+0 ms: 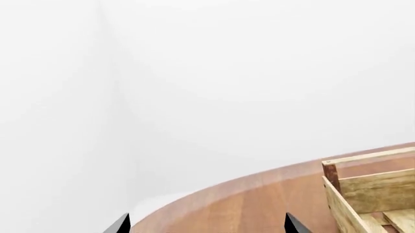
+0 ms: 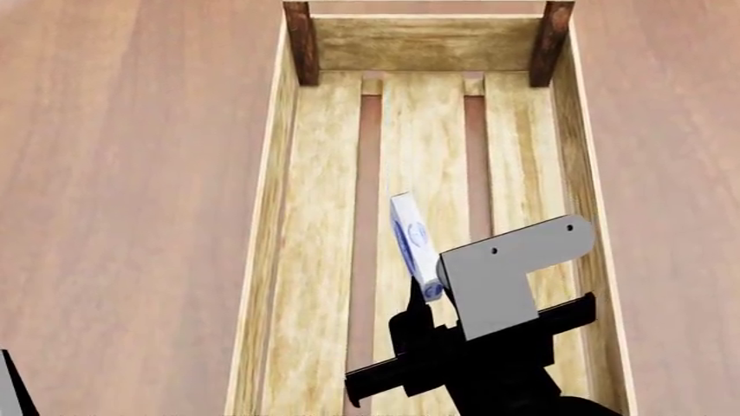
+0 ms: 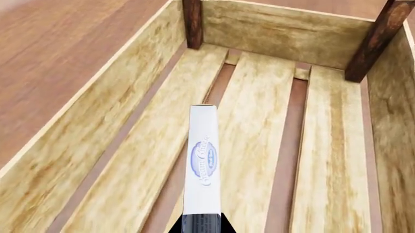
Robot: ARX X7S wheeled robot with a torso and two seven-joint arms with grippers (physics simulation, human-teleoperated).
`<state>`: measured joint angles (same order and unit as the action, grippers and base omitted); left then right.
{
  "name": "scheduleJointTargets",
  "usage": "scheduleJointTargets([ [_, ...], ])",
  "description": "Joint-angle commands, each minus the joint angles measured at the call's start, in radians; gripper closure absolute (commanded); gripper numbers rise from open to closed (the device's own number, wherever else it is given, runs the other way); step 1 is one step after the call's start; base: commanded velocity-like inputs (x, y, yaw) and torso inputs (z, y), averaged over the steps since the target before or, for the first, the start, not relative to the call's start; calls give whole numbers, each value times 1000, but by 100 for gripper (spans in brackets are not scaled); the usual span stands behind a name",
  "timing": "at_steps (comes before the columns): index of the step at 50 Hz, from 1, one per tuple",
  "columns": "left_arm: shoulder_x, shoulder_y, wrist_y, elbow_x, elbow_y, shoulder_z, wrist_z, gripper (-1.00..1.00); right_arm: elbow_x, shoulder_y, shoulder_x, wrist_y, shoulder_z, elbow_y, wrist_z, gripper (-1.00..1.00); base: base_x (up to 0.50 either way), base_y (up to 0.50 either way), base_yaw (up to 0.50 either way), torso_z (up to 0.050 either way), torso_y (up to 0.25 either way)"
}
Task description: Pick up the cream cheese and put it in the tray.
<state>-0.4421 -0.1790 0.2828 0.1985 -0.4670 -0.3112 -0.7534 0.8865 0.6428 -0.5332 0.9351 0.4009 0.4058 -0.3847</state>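
The right gripper (image 2: 425,290) hangs over the inside of the tray (image 2: 269,260), its jaws pinched on one short end of the cream cheese (image 2: 413,241), so the little box sticks out edge-up over the middle slat (image 3: 256,145) and looks clear of the floor of the tray, though I can't be sure how far above it. That's the worry: held only by its tail, the box could swivel or slip if the arm jerks, and let go from here it would probably land on its narrow edge and topple, maybe coming to rest across one of the dark gaps (image 2: 364,217) between the slats, tilted instead of flat. It sits well inside the plank sides, so bouncing out seems unlikely. The left gripper (image 1: 206,225) is off to the left of the tray, jaws spread apart with nothing in them, and looks to be out of the way
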Motion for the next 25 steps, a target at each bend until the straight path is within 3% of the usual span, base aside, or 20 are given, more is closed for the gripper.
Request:
scheduleJointTargets([
  [1, -1, 0, 1, 8, 1, -2, -5, -100, -19, 7, 2, -8, 3, -1, 12, 100, 0, 0, 0, 0, -47],
  [25, -5, -3, 10, 9, -1, -3, -13, -100, -26, -1, -1, -22, 15, -8, 17, 100, 0, 0, 0, 0, -48],
])
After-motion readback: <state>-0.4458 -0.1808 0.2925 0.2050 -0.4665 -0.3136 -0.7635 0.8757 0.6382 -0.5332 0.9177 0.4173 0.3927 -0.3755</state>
